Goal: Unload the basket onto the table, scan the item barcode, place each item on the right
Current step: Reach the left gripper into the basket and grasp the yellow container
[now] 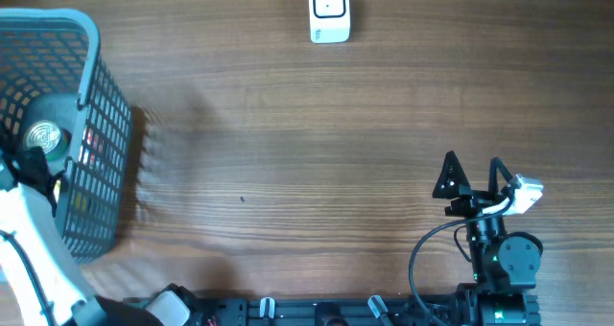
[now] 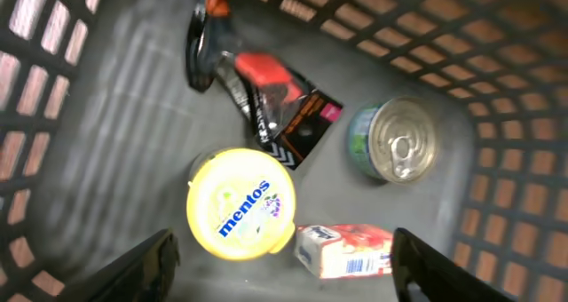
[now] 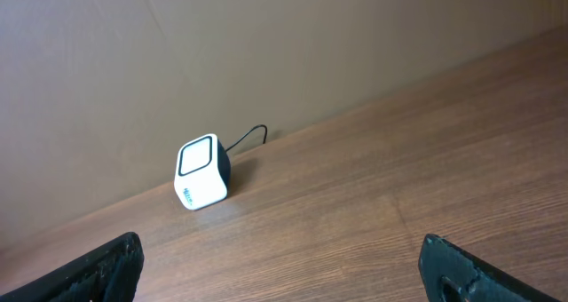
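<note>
Surface: brown wooden table [image 1: 288, 125].
Scanner: white barcode scanner [image 1: 330, 11], upright at the far edge, cable behind it.
Basket: grey mesh basket [image 1: 96, 96] at the table's left end.
Items: all in the basket: Mentos tub [image 2: 240, 204], tin can [image 2: 399, 142], small carton [image 2: 346, 251] with its barcode showing, black pouch [image 2: 284, 115].
Left gripper [image 2: 284, 249]: above the basket, over the tub, fingers spread, grasping nothing.
Right gripper [image 3: 284, 266]: near edge, spread wide, empty, facing the scanner.

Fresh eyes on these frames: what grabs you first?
The grey mesh basket at the table's left edge, where the left gripper hangs open over a yellow Mentos tub, a tin can, a small barcoded carton and a dark pouch. Next, the white barcode scanner alone at the far edge; the right gripper sits open at the near right.
</note>
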{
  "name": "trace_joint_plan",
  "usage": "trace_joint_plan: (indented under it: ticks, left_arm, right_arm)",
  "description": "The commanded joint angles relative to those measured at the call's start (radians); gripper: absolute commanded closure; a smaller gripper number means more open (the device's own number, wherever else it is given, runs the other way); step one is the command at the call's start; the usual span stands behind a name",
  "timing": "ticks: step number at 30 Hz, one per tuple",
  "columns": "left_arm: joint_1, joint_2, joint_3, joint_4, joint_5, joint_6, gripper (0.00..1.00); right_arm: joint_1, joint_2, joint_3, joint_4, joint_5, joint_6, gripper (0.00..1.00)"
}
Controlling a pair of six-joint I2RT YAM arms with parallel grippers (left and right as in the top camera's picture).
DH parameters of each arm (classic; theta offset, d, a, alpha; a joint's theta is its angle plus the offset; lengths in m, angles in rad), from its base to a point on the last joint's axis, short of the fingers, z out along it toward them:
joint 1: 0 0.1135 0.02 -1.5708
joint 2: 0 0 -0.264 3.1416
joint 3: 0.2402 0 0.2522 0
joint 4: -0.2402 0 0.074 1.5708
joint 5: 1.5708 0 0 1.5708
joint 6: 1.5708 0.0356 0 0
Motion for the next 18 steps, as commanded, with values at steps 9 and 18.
trace_joint_plan:
  ticks: [9,18]
  left_arm:
    - [0.006,0.278,0.011,-0.018,-0.051,0.005,0.00]
    - [0.006,0.376,0.011,0.016,-0.046,0.005,0.48]
  right_arm:
    - [0.003,-0.005,-0.001,0.002,-0.013,-0.018,0.00]
    - [0.003,-0.005,-0.001,0.002,-0.013,-0.018,0.00]
